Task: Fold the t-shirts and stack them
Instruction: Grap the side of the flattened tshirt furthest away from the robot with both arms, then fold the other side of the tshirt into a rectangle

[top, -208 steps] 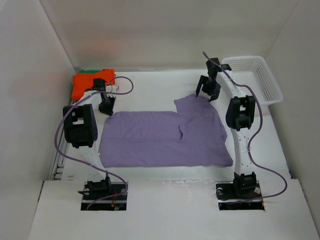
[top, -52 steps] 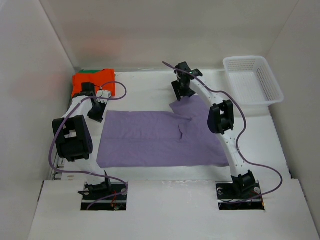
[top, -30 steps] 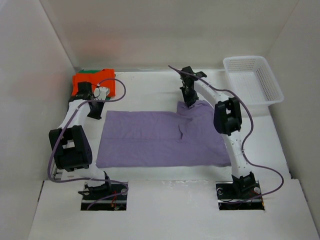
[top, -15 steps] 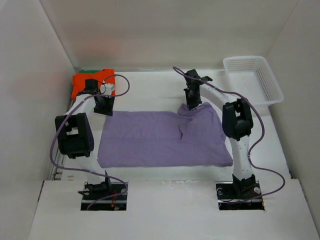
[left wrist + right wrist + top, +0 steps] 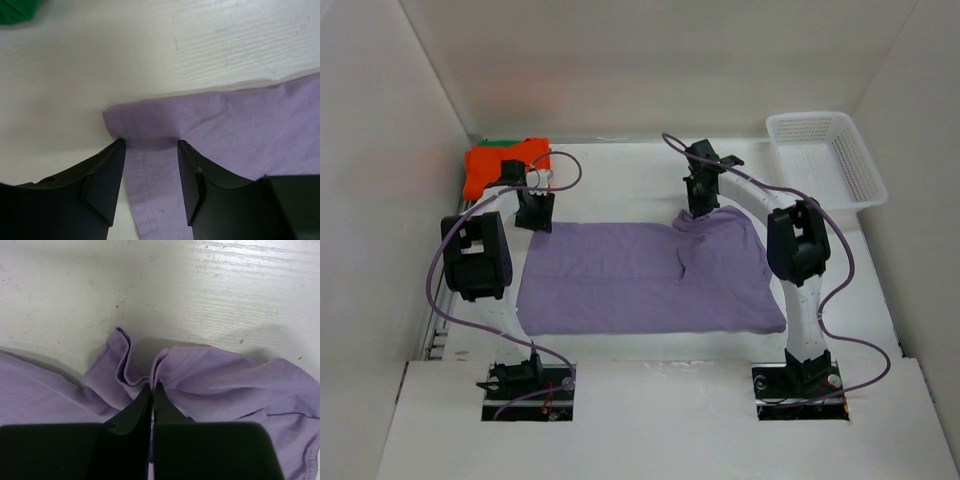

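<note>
A lavender t-shirt [image 5: 640,275] lies spread flat across the middle of the white table [image 5: 620,180]. Its near hem runs parallel to the table's front edge, and a bare strip of table separates its far edge from the back wall. The left gripper [image 5: 150,145] stands released at the shirt's far-left corner, with its jaws apart on either side of the hem. The right gripper [image 5: 152,387] is clenched at the far-right edge, apparently pinching a gathered fold, though the tips hide the contact. Three shirts are visible. The orange t-shirt [image 5: 500,165] sits folded in the far-left corner on the green t-shirt [image 5: 498,143], of which only a sliver shows. One mesh basket [image 5: 860,170] sits at the far right, well apart from the cloth.
</note>
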`<state>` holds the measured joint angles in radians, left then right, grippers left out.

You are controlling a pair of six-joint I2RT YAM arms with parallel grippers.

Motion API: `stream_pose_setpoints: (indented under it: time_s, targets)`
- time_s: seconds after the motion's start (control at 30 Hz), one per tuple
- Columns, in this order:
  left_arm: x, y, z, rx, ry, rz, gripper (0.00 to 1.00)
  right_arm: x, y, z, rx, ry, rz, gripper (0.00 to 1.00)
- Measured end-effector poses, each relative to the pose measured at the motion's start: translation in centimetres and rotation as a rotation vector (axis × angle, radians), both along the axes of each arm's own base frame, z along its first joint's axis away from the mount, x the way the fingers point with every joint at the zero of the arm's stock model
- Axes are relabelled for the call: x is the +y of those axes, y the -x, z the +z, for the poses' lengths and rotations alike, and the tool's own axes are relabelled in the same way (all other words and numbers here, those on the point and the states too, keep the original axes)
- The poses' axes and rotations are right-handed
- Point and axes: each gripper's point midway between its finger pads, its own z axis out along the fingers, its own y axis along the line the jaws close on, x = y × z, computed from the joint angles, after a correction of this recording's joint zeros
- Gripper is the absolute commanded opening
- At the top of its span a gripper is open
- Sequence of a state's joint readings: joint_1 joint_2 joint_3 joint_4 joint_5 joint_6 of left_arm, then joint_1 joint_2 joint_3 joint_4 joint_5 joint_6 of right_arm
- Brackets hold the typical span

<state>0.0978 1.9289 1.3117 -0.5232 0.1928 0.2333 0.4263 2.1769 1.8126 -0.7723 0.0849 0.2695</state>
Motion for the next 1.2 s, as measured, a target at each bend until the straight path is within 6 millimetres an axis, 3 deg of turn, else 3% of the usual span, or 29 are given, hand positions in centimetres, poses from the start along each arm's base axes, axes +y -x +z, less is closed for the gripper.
stream_pose_setpoints:
  time_s: [0.37, 0.57, 0.63, 0.77, 0.83, 0.9, 0.97, 1.07, 1.2]
  targets:
    - [0.5, -1.7, 0.9, -0.056, 0.019, 0.06, 0.47, -0.1, 0.7, -0.6, 0.018, 0.006, 0.005, 0.0]
    - [1.1, -2.3, -0.3, -0.032, 0.002, 0.086, 0.46, 0.4, 1.0, -0.6, 0.02, 0.008, 0.019, 0.0]
    - [1.1, -2.8, -0.2, -0.038, 0.002, 0.09, 0.37, 0.5, 1.0, -0.6, 0.019, 0.008, 0.023, 0.0]
    - [1.0, -2.8, -0.3, -0.036, 0.011, 0.089, 0.07, 0.4, 1.1, -0.6, 0.016, 0.016, 0.02, 0.0]
    - [0.7, -2.7, -0.3, -0.033, 0.024, 0.082, 0.0, 0.0, 1.5, -0.6, 0.019, 0.026, 0.015, 0.0]
    - [0.5, -2.6, -0.3, -0.035, 0.034, 0.069, 0.0, -0.5, 2.1, -0.3, 0.018, 0.036, 0.007, 0.0]
    - [0.2, -2.0, -0.2, -0.041, 0.038, 0.043, 0.0, -1.1, 2.8, 0.2, 0.012, 0.045, -0.007, 0.0]
    - [-0.3, 0.6, 0.3, -0.038, 0.021, -0.017, 0.0, -2.1, 4.4, 1.7, -0.015, 0.046, -0.03, 0.0]
    - [-0.8, 3.9, 3.6, -0.122, -0.042, -0.138, 0.0, -3.8, 7.2, 4.3, -0.065, 0.031, -0.066, 0.0]
